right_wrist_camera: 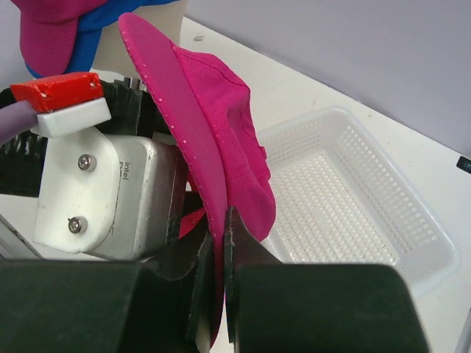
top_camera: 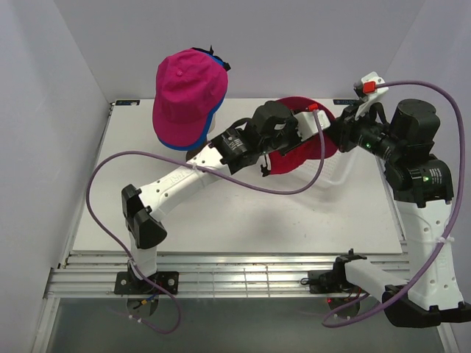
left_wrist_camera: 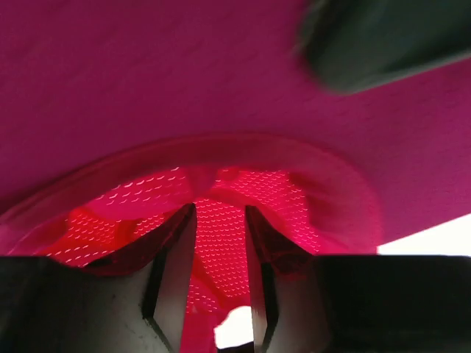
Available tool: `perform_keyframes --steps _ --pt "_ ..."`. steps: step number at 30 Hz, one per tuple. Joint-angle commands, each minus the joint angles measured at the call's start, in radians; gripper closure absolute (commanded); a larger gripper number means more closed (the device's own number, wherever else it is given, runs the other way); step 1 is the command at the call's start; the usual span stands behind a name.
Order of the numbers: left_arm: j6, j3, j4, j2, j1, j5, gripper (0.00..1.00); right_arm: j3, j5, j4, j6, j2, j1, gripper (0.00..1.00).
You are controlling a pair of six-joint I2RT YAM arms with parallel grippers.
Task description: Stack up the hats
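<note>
Three caps. Two are sitting stacked at the back left of the bench (top_camera: 294,220), pink cap (top_camera: 188,88) over blue cap (top_camera: 182,145). The third cap (right_wrist_camera: 221,110), also pink, is hanging above the bench near a white basket (right_wrist_camera: 383,213). The right tool (right_wrist_camera: 221,243) is clenching its brim edge-on. The left tool (left_wrist_camera: 218,213) is reaching inside the crown; I cannot tell whether it is gripping. Probably light, with a floppy mesh crown and a stiffer brim, so the brim is looking like the surest hold.

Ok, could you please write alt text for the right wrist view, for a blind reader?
The right gripper pinches the brim of a magenta cap held on edge. The left arm's white wrist housing is at left, a white mesh basket on the table at right.
</note>
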Motion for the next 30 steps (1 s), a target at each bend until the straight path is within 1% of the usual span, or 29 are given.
perform_keyframes --steps 1,4,7,12,15,17,19,22,27,28,29,30 --pt "0.026 -0.031 0.062 -0.064 -0.001 -0.081 0.57 -0.010 -0.010 -0.020 -0.015 -0.055 0.000 0.92" --pt "0.044 -0.072 0.092 -0.079 0.009 -0.116 0.56 -0.017 -0.095 -0.018 -0.015 -0.070 -0.001 0.92" --pt "0.063 -0.115 0.138 -0.081 0.035 -0.150 0.54 -0.013 -0.144 -0.024 0.017 -0.070 0.000 0.92" --pt "0.066 -0.169 0.192 -0.091 0.106 -0.165 0.48 0.009 -0.159 -0.032 0.017 -0.093 0.000 0.92" --pt "0.078 -0.218 0.213 -0.102 0.124 -0.165 0.43 0.022 -0.179 -0.032 0.039 -0.090 -0.001 0.92" --pt "0.079 -0.243 0.220 -0.116 0.131 -0.161 0.37 0.026 -0.126 -0.038 0.043 -0.090 0.000 0.92" --pt "0.079 -0.273 0.224 -0.125 0.141 -0.157 0.34 0.024 -0.097 -0.043 0.039 -0.090 0.000 0.92" --pt "0.070 -0.278 0.243 -0.121 0.163 -0.153 0.32 0.018 -0.141 -0.040 0.045 -0.082 0.000 0.92" --pt "0.041 -0.226 0.203 -0.108 0.171 -0.093 0.31 0.006 -0.118 -0.040 0.051 -0.076 0.000 0.92" --pt "0.038 -0.205 0.180 -0.110 0.171 -0.006 0.30 0.004 -0.066 -0.040 0.053 -0.073 -0.001 0.92" --pt "0.035 -0.197 0.124 -0.113 0.171 0.051 0.30 0.006 -0.017 -0.040 0.059 -0.058 0.000 0.92" --pt "0.030 -0.191 0.094 -0.119 0.171 0.124 0.30 0.009 0.103 -0.040 0.068 -0.047 -0.001 0.92"
